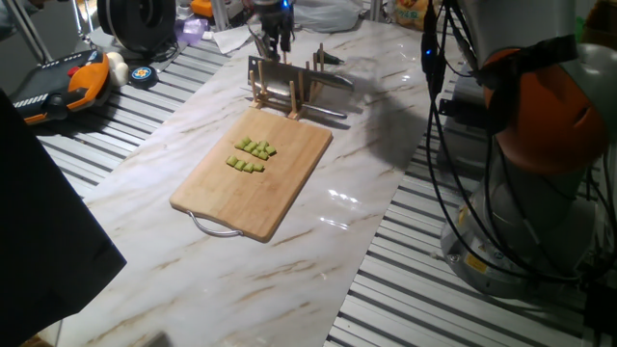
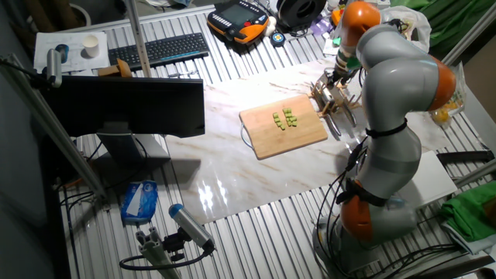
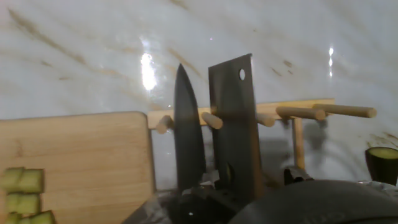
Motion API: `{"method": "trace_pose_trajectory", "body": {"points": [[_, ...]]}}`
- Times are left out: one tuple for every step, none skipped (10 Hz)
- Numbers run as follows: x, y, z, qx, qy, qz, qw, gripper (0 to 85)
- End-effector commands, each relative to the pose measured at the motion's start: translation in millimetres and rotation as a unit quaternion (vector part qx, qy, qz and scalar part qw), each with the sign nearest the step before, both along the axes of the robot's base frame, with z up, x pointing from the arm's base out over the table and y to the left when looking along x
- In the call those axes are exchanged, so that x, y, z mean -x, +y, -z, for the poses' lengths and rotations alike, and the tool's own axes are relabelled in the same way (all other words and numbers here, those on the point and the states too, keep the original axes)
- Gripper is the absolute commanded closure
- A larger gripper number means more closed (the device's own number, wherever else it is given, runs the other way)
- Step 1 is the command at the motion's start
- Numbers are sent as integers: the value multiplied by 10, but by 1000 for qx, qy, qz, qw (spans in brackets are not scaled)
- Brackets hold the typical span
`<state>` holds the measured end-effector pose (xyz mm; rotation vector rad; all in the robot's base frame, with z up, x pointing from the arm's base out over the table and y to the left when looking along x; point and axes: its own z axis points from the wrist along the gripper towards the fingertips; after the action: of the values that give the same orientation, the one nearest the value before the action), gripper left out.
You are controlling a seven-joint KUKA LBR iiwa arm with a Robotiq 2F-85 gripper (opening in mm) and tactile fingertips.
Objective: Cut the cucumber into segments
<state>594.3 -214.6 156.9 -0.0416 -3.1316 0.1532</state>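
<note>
Far left in the hand view: segments (image 3: 22,200) lying on the board (image 3: 81,155), already cut, in two short rows near the board's middle in one fixed view (image 1: 252,156), well apart from the rack. No whole cucumber visible, so cutting looks done. Next right, at the board's far edge: wooden rack (image 3: 292,113) with pegs, holding a pointed knife (image 3: 188,140) and a cleaver (image 3: 235,130) upright between pegs, likely so handles stay reachable from above. Above the rack in one fixed view: tool (image 1: 274,37), hanging over the blades, probably returning or releasing a blade. Fingers hidden in all views; cannot tell whether apart or clamped. All resting on a marble desk (image 1: 366,154).
</note>
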Motion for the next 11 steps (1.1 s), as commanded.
{"method": "trace_pose_trajectory", "body": {"points": [[-6,99,-114,-5,2,2,1000,290],[0,216,-217,-5,3,5,1000,290],[9,344,-313,-5,5,7,1000,290],[17,488,-390,-3,5,12,1000,290],[35,653,-445,-4,6,16,1000,293],[75,836,-469,-2,5,17,1000,297],[121,1013,-485,-1,5,19,1000,297],[168,1151,-498,-8,6,21,1000,297],[222,1344,-508,-10,7,21,1000,297],[263,1481,-504,-10,5,24,1000,297],[320,1627,-495,-10,2,32,999,297]]}}
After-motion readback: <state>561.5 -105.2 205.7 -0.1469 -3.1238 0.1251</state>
